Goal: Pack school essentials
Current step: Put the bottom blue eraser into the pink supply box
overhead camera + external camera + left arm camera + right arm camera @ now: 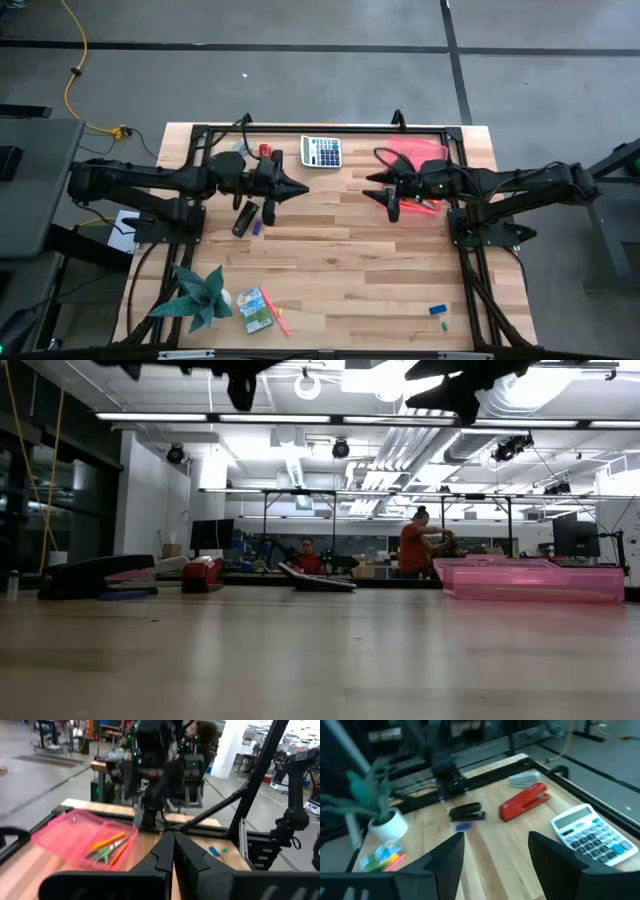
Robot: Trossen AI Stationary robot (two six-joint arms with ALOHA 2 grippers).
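Butcher-block table (340, 270) is stretching out under me, with a wide bare run of wood through the middle and toward the front edge. I'm holding my right claw (381, 196) half open and empty, hovering just beside the pink tray (425, 152) at the right rear corner. That tray is carrying green-handled scissors (103, 854) and an orange pencil (107, 841) side by side. My left claw (295, 190) is hanging pinched shut with nothing in it, near the rear left, over open wood.

Along the back edge I'm seeing the calculator (322, 151) between my two arms, the red stapler (524, 801) left of it, and a black stapler (244, 218) with a small blue piece (257, 228) just beside it. Down at the front left, the crayon box (253, 308) is lying next to a potted green plant (195, 295), a pink stick (279, 320) touching its side. Front right, near the edge, a tiny blue eraser (437, 310) is sitting beside a small green piece, well apart from everything else.
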